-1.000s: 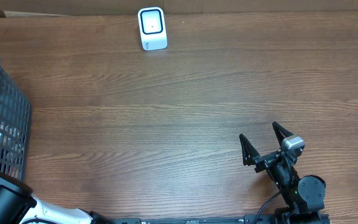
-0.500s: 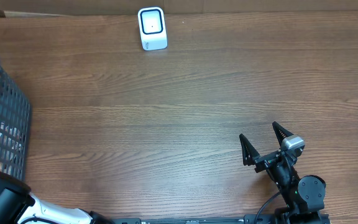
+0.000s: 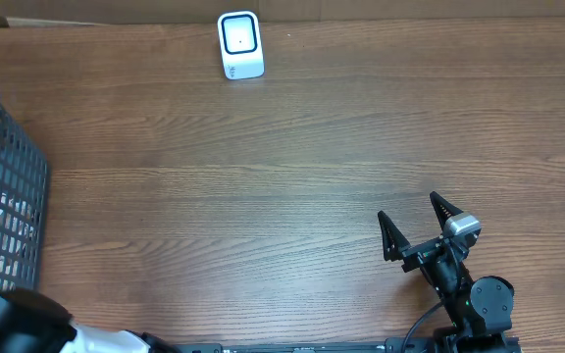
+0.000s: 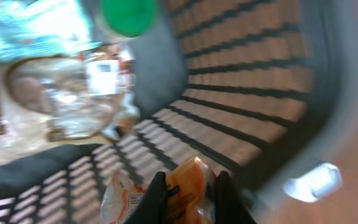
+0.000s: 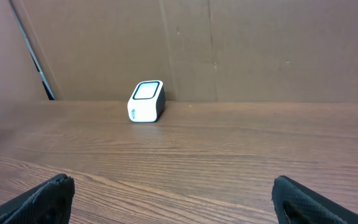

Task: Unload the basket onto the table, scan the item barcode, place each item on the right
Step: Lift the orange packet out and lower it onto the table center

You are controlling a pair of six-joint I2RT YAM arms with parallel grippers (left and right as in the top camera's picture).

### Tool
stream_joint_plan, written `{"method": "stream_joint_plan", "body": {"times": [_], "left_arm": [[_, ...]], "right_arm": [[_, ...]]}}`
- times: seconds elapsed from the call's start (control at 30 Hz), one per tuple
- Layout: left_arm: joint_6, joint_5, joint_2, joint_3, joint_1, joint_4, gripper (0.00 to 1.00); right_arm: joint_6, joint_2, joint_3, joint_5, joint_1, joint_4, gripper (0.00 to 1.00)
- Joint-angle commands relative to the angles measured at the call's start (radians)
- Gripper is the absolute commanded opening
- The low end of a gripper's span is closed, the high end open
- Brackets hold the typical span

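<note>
Left pincer (image 4: 190, 194): shut tight on the orange packet (image 4: 188, 169), one finger on each side of it, crinkled foil squeezed between them. The packet has a white panel at its lower left with print too blurred to read. It hangs clear of the basket floor.

All of this is above the grey basket (image 4: 247, 74), close to its slatted wall. The left wrist view is smeared. Down in the basket there is a green round lid (image 4: 128, 14), a teal packet (image 4: 36, 25) and a clear bag with something brown (image 4: 55, 99); no more detail is readable. There is also a pale glossy blob at lower right, and I can't tell what it is.

From overhead only my left arm's bulk shows at the bottom left corner, beside the basket (image 3: 8, 196), which sits at the left edge of the bench (image 3: 263, 176). The pincer itself is hidden there.

Right pincer (image 3: 409, 205): jaws spread as wide as they go, nothing between them, low over the bench near the front right. On the right wrist view the two black fingertips sit at the bottom corners, with the pincer (image 5: 173, 182) facing bare wood.

The scanner (image 3: 240, 44) is a small white box with a dark window, upright at the far edge of the bench. It is well apart from the basket and from both pincers. The right wrist camera sees it straight ahead (image 5: 146, 101), in front of a brown cardboard wall.
</note>
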Motion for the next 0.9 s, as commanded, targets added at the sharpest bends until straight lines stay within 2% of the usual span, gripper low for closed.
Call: {"method": "stream_joint_plan", "body": {"times": [0.0, 0.2, 0.33, 0.43, 0.6, 0.8, 0.87], "left_arm": [[-0.006, 0.125, -0.161, 0.034, -0.021, -0.003, 0.04], [0.005, 0.119, -0.313, 0.034, -0.082, -0.003, 0.04], [0.048, 0.101, -0.373, 0.034, -0.184, -0.05, 0.04], [0.064, 0.021, -0.391, 0.034, -0.323, -0.103, 0.04], [0.076, -0.163, -0.386, 0.005, -0.631, -0.137, 0.04], [0.077, -0.311, -0.355, -0.119, -0.96, -0.045, 0.04], [0.113, -0.344, -0.328, -0.179, -1.051, 0.009, 0.04]], "right_arm": [[0.008, -0.01, -0.01, 0.003, -0.003, 0.006, 1.0], [0.008, -0.01, -0.01, 0.003, -0.003, 0.006, 1.0], [0.008, -0.01, -0.01, 0.003, -0.003, 0.006, 1.0], [0.008, -0.01, -0.01, 0.003, -0.003, 0.006, 1.0], [0.008, -0.01, -0.01, 0.003, -0.003, 0.006, 1.0], [0.008, -0.01, -0.01, 0.003, -0.003, 0.006, 1.0], [0.008, -0.01, -0.01, 0.003, -0.003, 0.006, 1.0]]}}
